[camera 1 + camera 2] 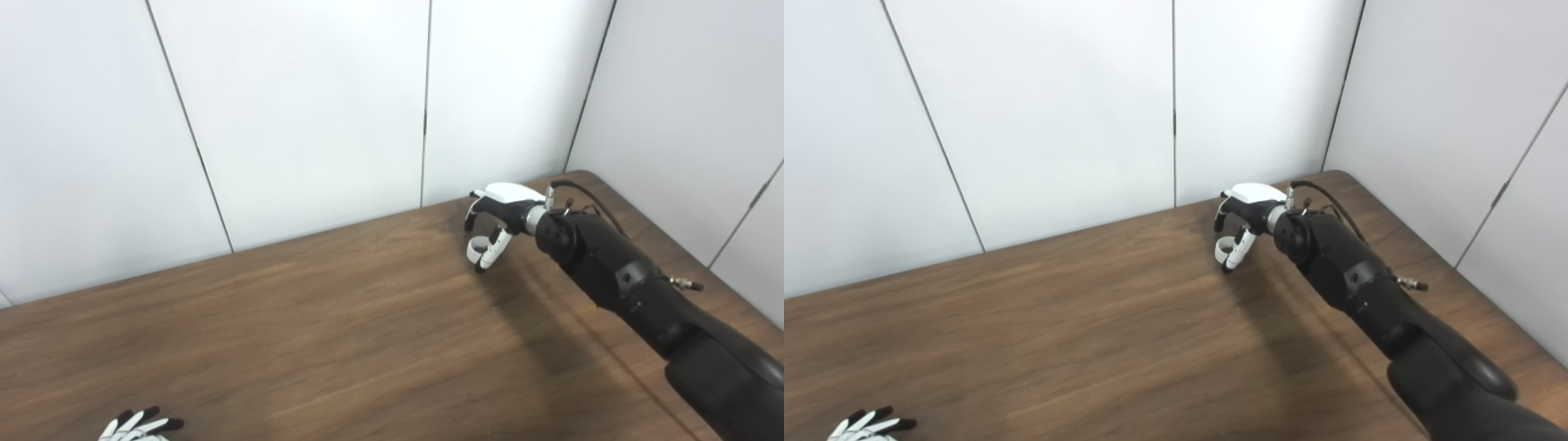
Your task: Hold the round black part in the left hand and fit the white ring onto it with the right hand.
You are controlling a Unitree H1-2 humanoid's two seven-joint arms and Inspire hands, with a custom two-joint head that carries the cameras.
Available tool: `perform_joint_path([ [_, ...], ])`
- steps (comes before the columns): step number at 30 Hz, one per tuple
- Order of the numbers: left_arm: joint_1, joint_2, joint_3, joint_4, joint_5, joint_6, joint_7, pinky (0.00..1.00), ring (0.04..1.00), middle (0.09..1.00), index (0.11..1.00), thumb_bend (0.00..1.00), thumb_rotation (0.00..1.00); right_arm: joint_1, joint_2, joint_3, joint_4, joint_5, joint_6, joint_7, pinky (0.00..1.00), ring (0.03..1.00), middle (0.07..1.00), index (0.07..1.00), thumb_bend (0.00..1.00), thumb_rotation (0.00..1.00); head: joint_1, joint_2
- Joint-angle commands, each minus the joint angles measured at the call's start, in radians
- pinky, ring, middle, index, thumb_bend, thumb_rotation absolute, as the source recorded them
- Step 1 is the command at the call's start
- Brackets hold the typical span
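Tabletop (318, 343) dark brown wood grain, smooth, low satin sheen. Wall panels (294, 110) plain white, matt, smooth. Right arm (1353, 275) black matt plastic casing, small metal fitting at the side. Right hand (1244, 217) glossy white and black plastic; left hand (139, 425) the same.

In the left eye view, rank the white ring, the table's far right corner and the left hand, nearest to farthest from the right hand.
From the right hand:
1. white ring: at its fingertips, not yet pinched.
2. table's far right corner: just behind the hand, to its right.
3. left hand: across the table at the bottom left edge, fingers spread.
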Motion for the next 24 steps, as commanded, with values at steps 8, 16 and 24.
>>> perform_joint_path([
  [8, -0.020, 0.018, 0.015, -0.016, -0.003, -0.043, 0.029, 1.00, 0.936, 0.811, 0.480, 0.51, 0.04, 0.009, -0.009, 0.015, -0.008, -0.003, 0.001, 0.039, 0.96, 1.000, 0.992, 0.665, 1.00, 0.20, -0.002, 0.002],
  [16, -0.021, 0.016, 0.018, -0.015, -0.001, -0.044, 0.028, 1.00, 0.939, 0.811, 0.480, 0.51, 0.04, 0.011, -0.015, 0.023, -0.013, -0.010, 0.011, 0.050, 0.96, 1.000, 0.985, 0.622, 1.00, 0.23, -0.003, 0.002],
  [24, -0.022, 0.016, 0.019, -0.014, -0.003, -0.049, 0.028, 1.00, 0.936, 0.810, 0.480, 0.51, 0.04, 0.019, -0.022, 0.028, -0.033, -0.014, 0.022, 0.066, 0.96, 1.000, 0.977, 0.610, 1.00, 0.24, -0.004, 0.003],
])
